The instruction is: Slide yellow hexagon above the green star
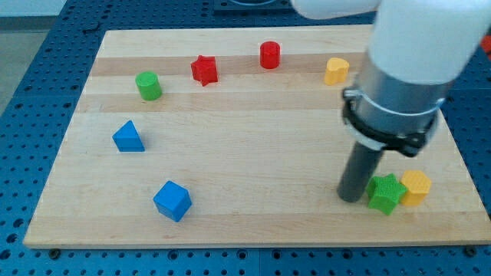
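**Tip standing beside green star, yellow hexagon touching star's right**

No brand, label or writing is showing anywhere. The arm's white housing is covering the view's upper right and running off the frame. My tip (353,198) is resting on the wooden board (253,153), just left of the green star (385,193); no jaws exist to report. The yellow hexagon (416,187) is sitting against the star's right side. Another yellow block (336,70) is lying near the top, its shape unclear.
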Motion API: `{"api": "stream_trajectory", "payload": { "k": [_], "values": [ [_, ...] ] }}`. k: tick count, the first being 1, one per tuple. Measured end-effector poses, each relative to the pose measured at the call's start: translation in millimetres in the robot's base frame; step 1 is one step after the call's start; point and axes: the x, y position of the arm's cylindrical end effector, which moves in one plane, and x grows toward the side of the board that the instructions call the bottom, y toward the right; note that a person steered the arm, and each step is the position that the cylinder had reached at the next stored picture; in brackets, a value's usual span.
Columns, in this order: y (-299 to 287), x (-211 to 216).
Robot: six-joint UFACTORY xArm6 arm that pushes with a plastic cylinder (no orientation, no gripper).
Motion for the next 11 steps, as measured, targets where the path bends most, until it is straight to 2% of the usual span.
{"api": "stream_trajectory", "payload": {
  "k": [1,2,4,5,7,8,11],
  "values": [
    [-18,-18],
    [-2,-48],
    [102,-60],
    [125,-44],
    [131,3],
    [125,1],
    [98,-65]
  ]
}}
